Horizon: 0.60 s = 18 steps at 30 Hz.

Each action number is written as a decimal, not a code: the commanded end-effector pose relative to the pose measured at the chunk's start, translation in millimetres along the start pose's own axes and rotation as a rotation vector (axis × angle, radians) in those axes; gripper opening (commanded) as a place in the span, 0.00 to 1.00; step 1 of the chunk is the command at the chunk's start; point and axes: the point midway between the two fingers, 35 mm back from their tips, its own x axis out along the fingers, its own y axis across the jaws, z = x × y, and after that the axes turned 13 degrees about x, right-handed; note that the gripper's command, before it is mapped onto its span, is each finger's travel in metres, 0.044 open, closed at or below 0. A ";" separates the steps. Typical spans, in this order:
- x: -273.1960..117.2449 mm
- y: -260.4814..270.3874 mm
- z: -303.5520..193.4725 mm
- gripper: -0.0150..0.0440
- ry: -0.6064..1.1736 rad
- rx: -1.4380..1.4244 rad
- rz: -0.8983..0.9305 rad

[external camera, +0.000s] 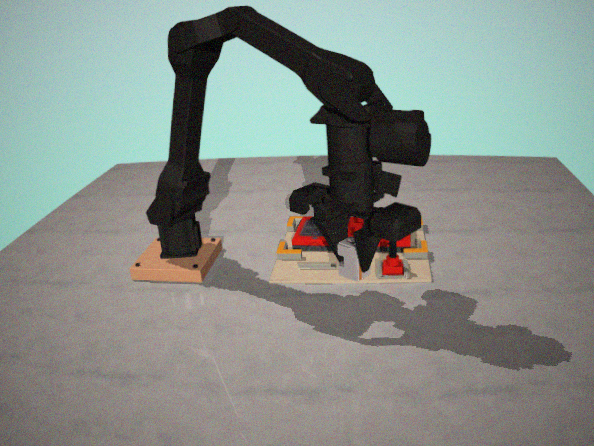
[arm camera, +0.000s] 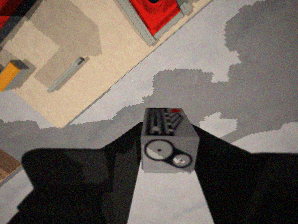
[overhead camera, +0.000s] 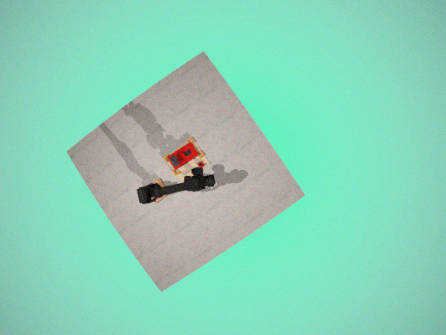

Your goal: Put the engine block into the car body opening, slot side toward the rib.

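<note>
The engine block (external camera: 349, 261) (arm camera: 169, 154) is a small grey block. In the wrist view two round pulleys face the camera, and a dark ribbed face with a red mark lies beyond them. My gripper (external camera: 354, 264) (arm camera: 164, 126) is shut on it and appears to hold it above the table, at the near edge of the beige board. The car body (overhead camera: 184, 155) (external camera: 309, 242) is red with dark patches and lies on the board behind my gripper. In the exterior view my fingers hide its middle. I cannot make out the rib.
The beige board (external camera: 295, 276) (arm camera: 117, 52) carries orange-topped corner brackets (external camera: 289, 251) (arm camera: 12, 72) around the car body. A small red part (external camera: 392, 266) (arm camera: 156, 19) sits in a grey holder at its near right. A low grey bar (external camera: 315, 265) (arm camera: 67, 75) is left of my gripper.
</note>
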 end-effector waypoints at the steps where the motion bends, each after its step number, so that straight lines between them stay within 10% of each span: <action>1: -11.4 -1.0 0.2 0.25 0.002 0.004 -0.002; 18: -63.4 1.2 0.2 0.25 0.003 0.003 0.001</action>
